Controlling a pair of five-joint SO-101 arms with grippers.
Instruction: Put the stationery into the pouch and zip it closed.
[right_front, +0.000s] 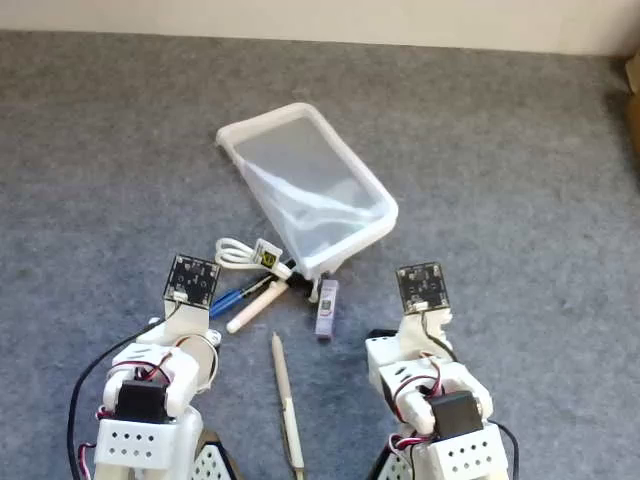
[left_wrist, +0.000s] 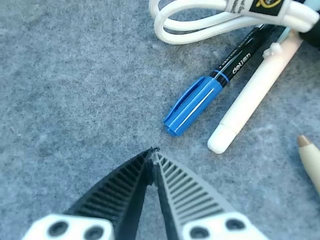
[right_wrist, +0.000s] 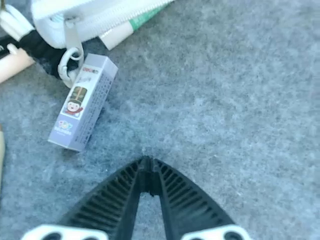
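The pouch is see-through plastic with a white edge and a white zip. It lies slantwise in the middle of the grey table, beyond both arms. Its metal zip pull hangs at the near corner. I cannot tell whether the zip is open or closed.

The stationery lies outside the pouch, near that corner. A coiled white cable lies across a black marker with a blue cap, and a cream pen lies just beside the marker. A small lilac box with a cartoon figure on it lies flat, touching the zip pull. A long beige pen lies apart from the rest, between the two arms.

The left gripper is closed and empty, hanging over bare table near the marker's cap. The right gripper is also closed on nothing, over bare table near the lilac box.
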